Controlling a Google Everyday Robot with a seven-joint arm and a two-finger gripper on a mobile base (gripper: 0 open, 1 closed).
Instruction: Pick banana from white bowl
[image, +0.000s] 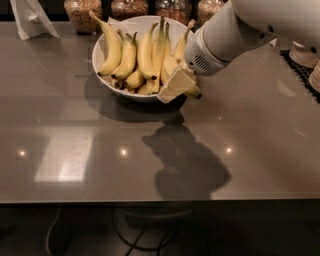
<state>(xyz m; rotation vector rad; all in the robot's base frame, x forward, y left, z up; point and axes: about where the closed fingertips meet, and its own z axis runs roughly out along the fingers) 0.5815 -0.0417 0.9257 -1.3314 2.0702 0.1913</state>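
Several other bananas crowd the white bowl on the grey table, glass jars behind, while the claw, grip state impossible to tell, covers the banana at the bowl's front right rim.

Glossy grey-brown table with light spots; jars along its back; perhaps cables on dark floor.
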